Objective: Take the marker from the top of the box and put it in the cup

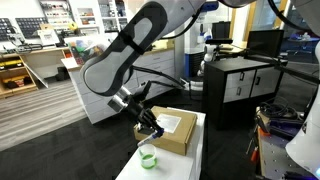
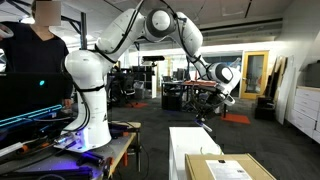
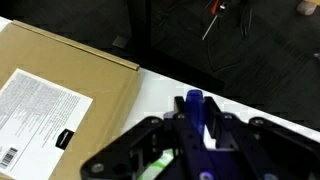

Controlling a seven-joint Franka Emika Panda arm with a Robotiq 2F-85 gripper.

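In an exterior view the gripper (image 1: 152, 124) hangs low over the white table (image 1: 195, 150), at the near-left corner of the box (image 1: 172, 130). The cup (image 1: 148, 158) stands on the table at approx 6 o'clock of the gripper, apart from the box. The marker can be seen in the fingers here. In an exterior view the box (image 2: 232, 168) lies at the bottom edge w/ its label up. The arm reaches in from 12 o'clock, and the jaws can't be judged here. Wrist view: fingers closed on the marker (image 3: 194, 103), whose blue tip pokes up btwn them. The box is at 9 o'clock of it, and a bit of the cup's green shows at 7 o'clock.
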